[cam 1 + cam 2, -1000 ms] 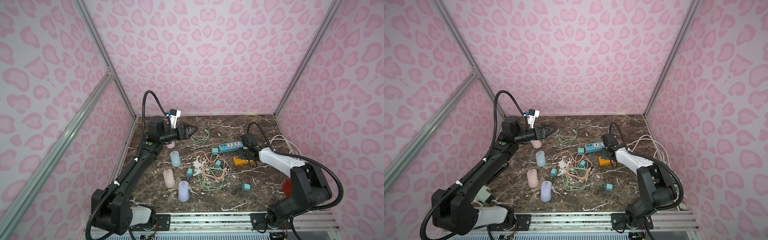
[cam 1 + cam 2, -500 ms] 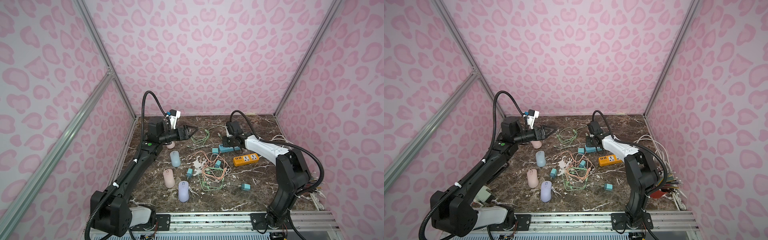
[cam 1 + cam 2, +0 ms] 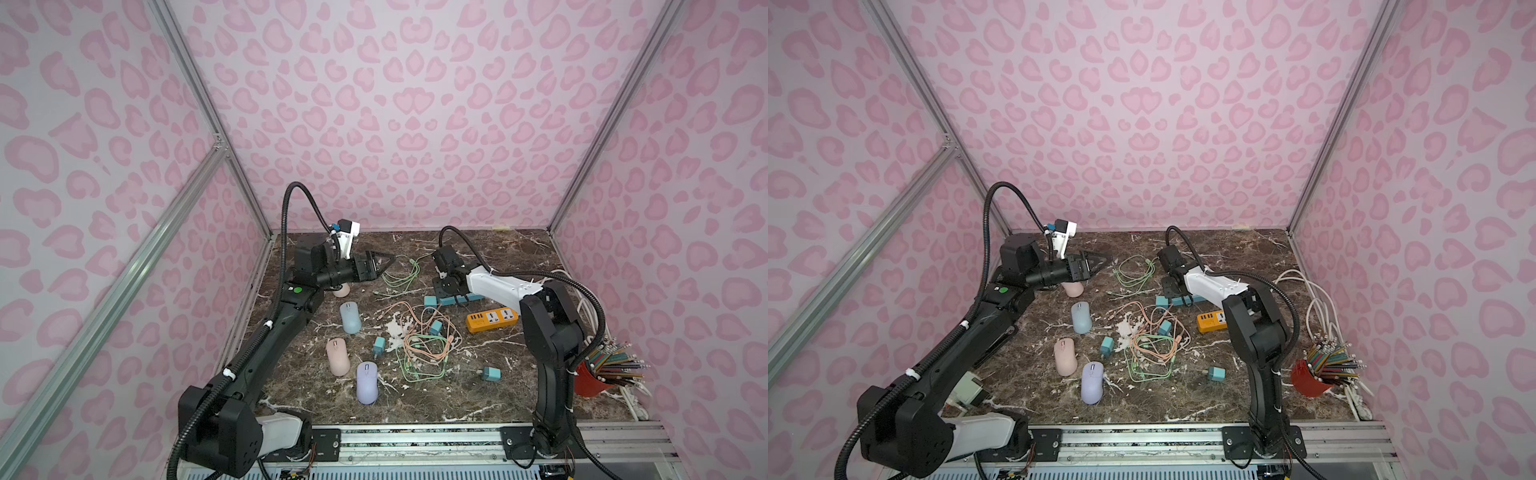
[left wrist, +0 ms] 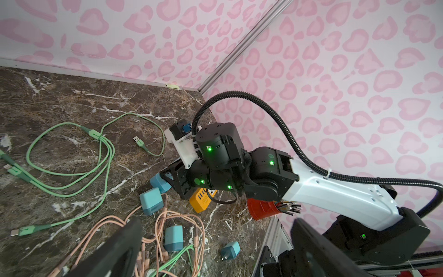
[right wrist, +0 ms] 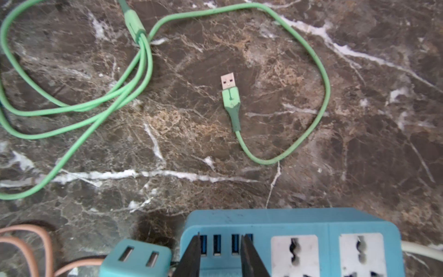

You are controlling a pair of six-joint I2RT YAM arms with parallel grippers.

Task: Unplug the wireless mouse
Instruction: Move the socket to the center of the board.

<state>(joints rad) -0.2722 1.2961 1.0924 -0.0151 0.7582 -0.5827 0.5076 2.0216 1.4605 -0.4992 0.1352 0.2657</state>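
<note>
In both top views the right gripper (image 3: 444, 287) has swung off the orange power strip (image 3: 492, 320) and now points down at the blue power strip (image 3: 473, 297), about 1 o'clock from the cable tangle (image 3: 424, 345). The left gripper (image 3: 385, 262) has stayed put in the air at 11 o'clock, its jaws spread wide. Three mice lie between 8 and 10 o'clock of the tangle: blue mouse (image 3: 350, 318), pink mouse (image 3: 337, 356), purple mouse (image 3: 367, 382). No cord reaches any of them.

The left wrist view shows the right gripper bowed over the strip, its fingertips hidden.

In the right wrist view its fingers (image 5: 194, 254) stand narrowly parted, straddling the USB ports (image 5: 217, 244) and pinching nothing that shows. No receiver can be made out. The new position suggests the pull comes next.
</note>
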